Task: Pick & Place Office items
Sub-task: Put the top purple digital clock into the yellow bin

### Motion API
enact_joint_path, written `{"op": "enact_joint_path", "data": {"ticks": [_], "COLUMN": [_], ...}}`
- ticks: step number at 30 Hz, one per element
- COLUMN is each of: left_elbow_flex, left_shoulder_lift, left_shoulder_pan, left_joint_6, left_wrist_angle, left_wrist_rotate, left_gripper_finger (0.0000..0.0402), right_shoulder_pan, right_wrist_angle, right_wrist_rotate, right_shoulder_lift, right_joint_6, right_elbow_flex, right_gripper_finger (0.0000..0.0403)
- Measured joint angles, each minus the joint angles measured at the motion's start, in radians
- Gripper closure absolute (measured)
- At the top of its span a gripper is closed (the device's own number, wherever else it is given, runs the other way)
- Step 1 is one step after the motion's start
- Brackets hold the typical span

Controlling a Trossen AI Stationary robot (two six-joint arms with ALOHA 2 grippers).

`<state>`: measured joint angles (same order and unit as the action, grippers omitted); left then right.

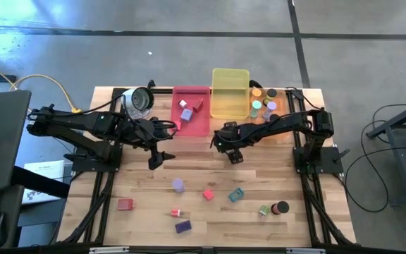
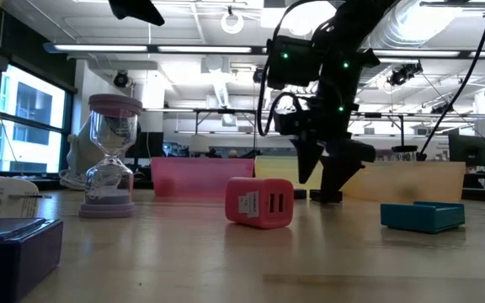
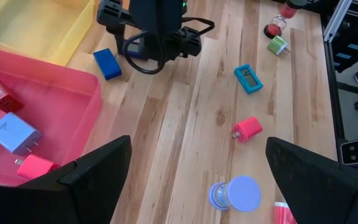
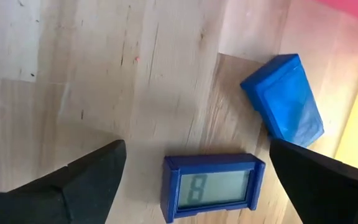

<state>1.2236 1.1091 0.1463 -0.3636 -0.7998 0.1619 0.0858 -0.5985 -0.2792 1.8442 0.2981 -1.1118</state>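
My right gripper (image 4: 194, 149) (image 1: 232, 155) points down at the table just in front of the yellow tray (image 1: 230, 102), open. A small blue clock (image 4: 211, 186) lies flat on the wood between its fingers, clear of both. A blue block (image 4: 283, 99) lies beside it. My left gripper (image 3: 197, 180) (image 1: 157, 159) hangs open above the table near the pink tray (image 1: 191, 113), with nothing between its fingers. Loose office items rest on the near half: a lavender cylinder (image 1: 178, 185), a red block (image 1: 124, 204), a teal piece (image 1: 236, 195) and a purple block (image 1: 182, 226).
The pink tray (image 3: 73, 118) holds a red, a pale and a pink piece. An orange tray (image 1: 268, 104) at the far right holds several sand timers. A round silver-and-white object (image 1: 139, 100) stands at the far left. Bare wood lies between the two grippers.
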Motion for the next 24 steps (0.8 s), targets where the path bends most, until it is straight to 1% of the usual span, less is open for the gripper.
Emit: {"op": "enact_joint_path", "data": {"ticks": [3, 4, 7, 12, 17, 21, 24], "left_elbow_flex": [0.000, 0.000, 0.000, 0.000, 0.000, 0.000, 0.000], "left_shoulder_lift": [0.000, 0.000, 0.000, 0.000, 0.000, 0.000, 0.000], "left_shoulder_pan": [0.000, 0.000, 0.000, 0.000, 0.000, 0.000, 0.000], "left_joint_6": [0.000, 0.000, 0.000, -0.001, -0.002, -0.002, 0.000], "left_wrist_angle": [0.000, 0.000, 0.000, 0.000, 0.000, 0.000, 0.000], "left_wrist_rotate": [0.000, 0.000, 0.000, -0.001, -0.001, -0.001, -0.001], "left_gripper_finger": [0.0039, 0.0038, 0.0038, 0.0038, 0.0039, 0.0039, 0.0038], "right_shoulder_pan": [-0.001, -0.001, 0.007, 0.034, 0.058, 0.074, 0.088], "right_wrist_angle": [-0.016, -0.028, -0.098, -0.108, -0.100, -0.093, -0.093], "right_wrist_rotate": [-0.005, 0.010, 0.102, 0.172, 0.190, 0.182, 0.182], "right_shoulder_lift": [0.000, 0.000, 0.000, -0.005, -0.049, -0.106, -0.117], "right_joint_6": [-0.031, -0.041, -0.029, -0.081, -0.062, -0.032, -0.007], "right_elbow_flex": [-0.001, -0.002, -0.006, -0.006, -0.003, -0.004, -0.004], "right_gripper_finger": [0.0014, 0.0015, 0.0019, 0.0028, 0.0028, 0.0027, 0.0028]}}
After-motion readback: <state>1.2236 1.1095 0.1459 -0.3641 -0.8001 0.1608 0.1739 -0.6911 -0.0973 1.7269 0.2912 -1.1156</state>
